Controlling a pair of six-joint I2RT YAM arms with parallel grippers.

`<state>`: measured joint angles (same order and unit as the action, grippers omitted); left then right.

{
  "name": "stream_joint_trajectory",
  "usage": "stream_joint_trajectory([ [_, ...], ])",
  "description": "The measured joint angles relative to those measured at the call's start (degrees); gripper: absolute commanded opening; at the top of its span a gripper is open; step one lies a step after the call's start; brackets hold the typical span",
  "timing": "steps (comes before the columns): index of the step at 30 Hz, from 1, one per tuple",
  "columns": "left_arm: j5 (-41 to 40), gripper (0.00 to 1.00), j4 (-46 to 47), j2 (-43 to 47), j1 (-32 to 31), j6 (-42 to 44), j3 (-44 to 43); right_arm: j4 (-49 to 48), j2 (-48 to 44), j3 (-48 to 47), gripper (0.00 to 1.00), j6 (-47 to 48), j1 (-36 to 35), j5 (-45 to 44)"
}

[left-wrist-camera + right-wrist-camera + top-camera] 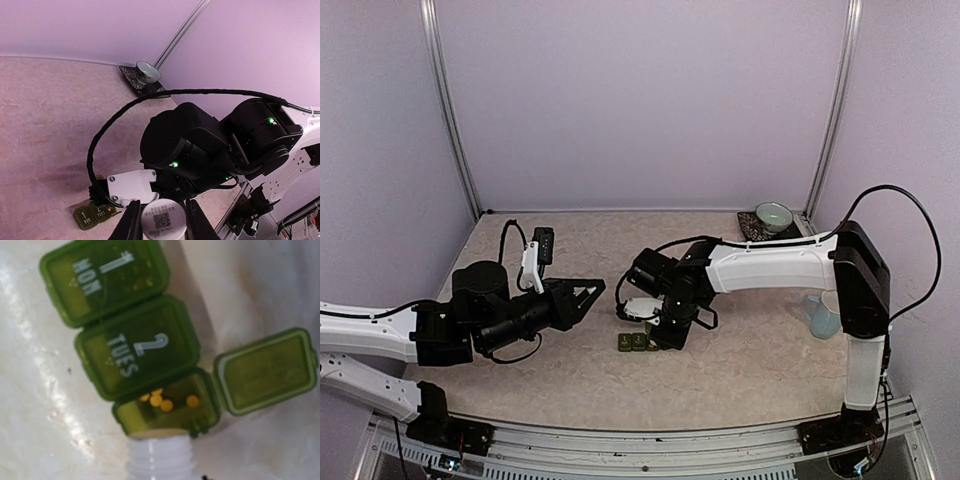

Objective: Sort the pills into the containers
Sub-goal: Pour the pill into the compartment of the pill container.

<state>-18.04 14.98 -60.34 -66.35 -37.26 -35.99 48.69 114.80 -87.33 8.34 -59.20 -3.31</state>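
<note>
Pills (165, 402): a few yellow ones sit in the open end cell (204, 407) of the containers (135, 355), mid table (760, 370)
Right gripper (660, 324): clamped on the bottle (160, 460), mouth right at the cell's edge
Left gripper (162, 225): pinching the cap (164, 218)
Tip: I'd tilt slowly with tiny shakes so nothing bounces out

Right wrist view: the white bottle (159, 460) is running off the bottom edge, its mouth covering the open compartment's lower rim. Top view: the right arm (760, 262) is hiding the containers' (632, 342) right end. Left wrist view: the bottom edge is cutting the white cap (164, 220).
</note>
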Motion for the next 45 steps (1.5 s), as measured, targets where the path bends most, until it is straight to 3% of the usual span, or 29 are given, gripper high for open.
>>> stream_joint_trajectory([
  [45, 0.04, 0.15, 0.83, -0.7, 0.0, -0.2, 0.26, 3.69, 1.42, -4.46, 0.0, 1.31, -0.81, -4.94],
])
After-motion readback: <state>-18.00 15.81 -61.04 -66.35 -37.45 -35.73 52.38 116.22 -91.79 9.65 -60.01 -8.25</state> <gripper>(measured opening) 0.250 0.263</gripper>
